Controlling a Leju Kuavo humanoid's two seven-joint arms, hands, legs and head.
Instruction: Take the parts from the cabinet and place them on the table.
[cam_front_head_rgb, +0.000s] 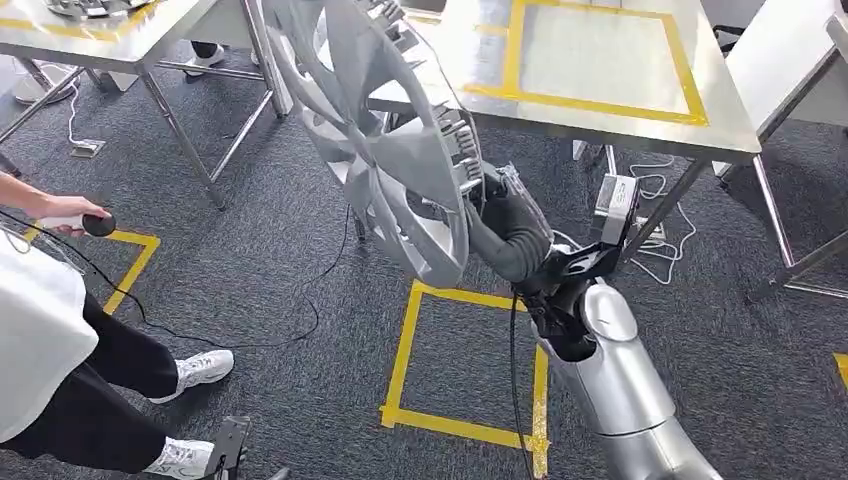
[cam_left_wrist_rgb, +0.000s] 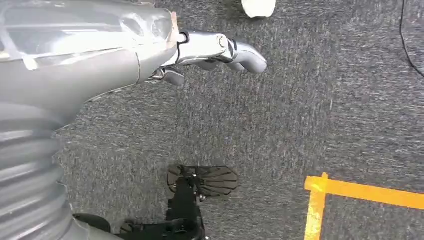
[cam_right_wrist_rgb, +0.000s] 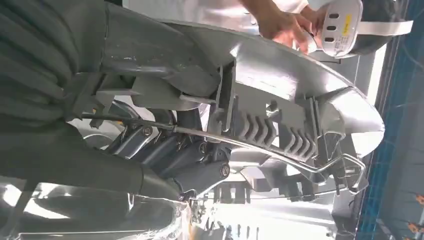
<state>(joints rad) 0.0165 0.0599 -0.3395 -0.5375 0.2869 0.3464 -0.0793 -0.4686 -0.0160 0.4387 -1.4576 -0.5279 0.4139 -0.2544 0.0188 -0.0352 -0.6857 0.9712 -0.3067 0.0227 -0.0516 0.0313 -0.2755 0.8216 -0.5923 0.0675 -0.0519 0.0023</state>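
R hand (cam_front_head_rgb: 497, 205) grips a big silver wheel cover (cam_front_head_rgb: 385, 130) by its rim, fingers (cam_right_wrist_rgb: 170, 150) clamped on the edge where a wire ring runs along the ribbed back side; from the head view the cover is held up on edge, tilted, in front of the near steel table (cam_front_head_rgb: 620, 115) and above the grey carpet, not resting on anything. R arm (cam_front_head_rgb: 610, 370), silver w/ a dark ribbed wrist cover, comes in from lower right. L hand (cam_left_wrist_rgb: 215, 50) hangs over the carpet, fingers close together and slightly curled w/ nothing in them. Table top carries a yellow tape rectangle (cam_front_head_rgb: 600, 60); a second steel table (cam_front_head_rgb: 90, 35) stands further left w/ yellow tape too. On the floor just below the cover is a yellow tape square (cam_front_head_rgb: 470, 360), another tape corner (cam_front_head_rgb: 135, 255) further left, and white cables (cam_front_head_rgb: 660, 230) near the table leg. A person (cam_front_head_rgb: 60, 350) in white top, black trousers, white shoes stands at left, one hand holding a small dark object (cam_front_head_rgb: 97, 223); in the R wrist view a person's hands hold a white device (cam_right_wrist_rgb: 340, 25) beyond the cover's rim.
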